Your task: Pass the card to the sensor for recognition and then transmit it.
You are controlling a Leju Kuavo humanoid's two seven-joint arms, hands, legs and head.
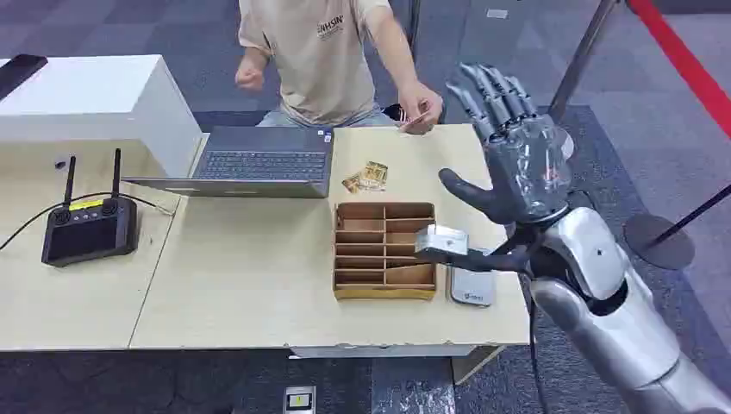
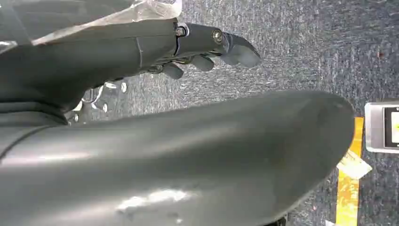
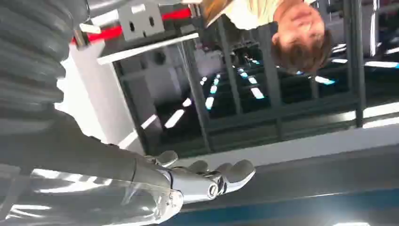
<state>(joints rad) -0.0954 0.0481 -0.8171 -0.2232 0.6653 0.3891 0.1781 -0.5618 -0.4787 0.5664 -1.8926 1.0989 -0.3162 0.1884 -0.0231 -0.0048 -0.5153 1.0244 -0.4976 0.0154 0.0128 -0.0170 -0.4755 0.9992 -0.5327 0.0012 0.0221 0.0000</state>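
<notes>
Card in person's hand, just left of raised right hand; fingers spread, empty; card's axis unclear.

On the table, a compartment tray stands right of centre, with the sensor just beside it on the right. Cards lie behind the tray, right of the laptop. A controller sits far left, before a box. A person sits behind the table, their hand holding a card at the table's far edge. The right hand is raised above the table's right side.
</notes>
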